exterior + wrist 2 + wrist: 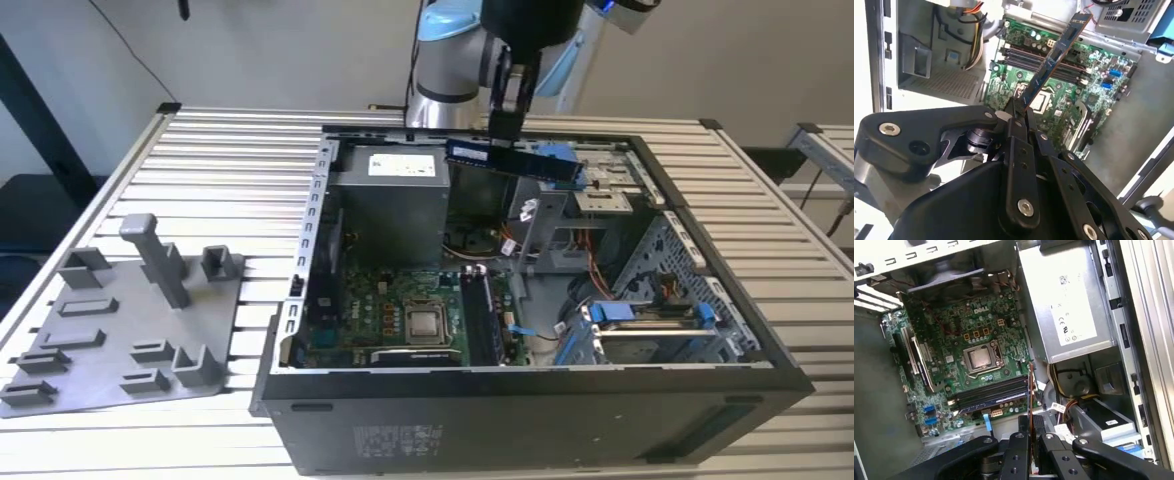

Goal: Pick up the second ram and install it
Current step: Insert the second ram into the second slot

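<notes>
The claw (1018, 111) pinches the second ram (1053, 60) (gripped end hidden) over the motherboard (1101, 75).

open computer case (534, 420) beside grey tray (134, 320) on slatted table (227, 150).

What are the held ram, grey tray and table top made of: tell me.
The second ram: seemingly laminate circuit board, dark, matte, carrying black chips. Grey tray: probably plastic, uniformly matte grey, moulded posts. Table top: likely aluminium, ribbed slats with pale dull sheen.
</notes>
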`<state>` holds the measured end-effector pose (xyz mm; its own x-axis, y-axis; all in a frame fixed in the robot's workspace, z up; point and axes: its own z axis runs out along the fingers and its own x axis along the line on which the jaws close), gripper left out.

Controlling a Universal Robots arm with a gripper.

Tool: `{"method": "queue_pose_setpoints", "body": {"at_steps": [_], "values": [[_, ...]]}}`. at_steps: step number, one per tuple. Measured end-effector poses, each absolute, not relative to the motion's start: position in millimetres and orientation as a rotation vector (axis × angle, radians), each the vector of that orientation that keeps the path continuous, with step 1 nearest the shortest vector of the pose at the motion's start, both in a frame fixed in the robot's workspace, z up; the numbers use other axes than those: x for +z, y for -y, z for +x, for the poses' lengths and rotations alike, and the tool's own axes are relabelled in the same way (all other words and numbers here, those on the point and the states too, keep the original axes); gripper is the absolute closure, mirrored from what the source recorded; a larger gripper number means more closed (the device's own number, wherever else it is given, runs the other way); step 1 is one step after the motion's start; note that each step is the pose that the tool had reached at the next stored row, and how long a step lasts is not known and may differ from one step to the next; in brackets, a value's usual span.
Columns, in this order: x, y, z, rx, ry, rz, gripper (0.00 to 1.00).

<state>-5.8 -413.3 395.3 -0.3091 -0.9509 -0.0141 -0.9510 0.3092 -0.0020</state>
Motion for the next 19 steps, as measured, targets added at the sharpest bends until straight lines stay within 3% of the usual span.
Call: {"method": "queue_pose_setpoints", "body": {"at_steps": [19], "values": [[393.1,413.7,-5.8,0.008,-2.761,-1.470,0.86]]}}
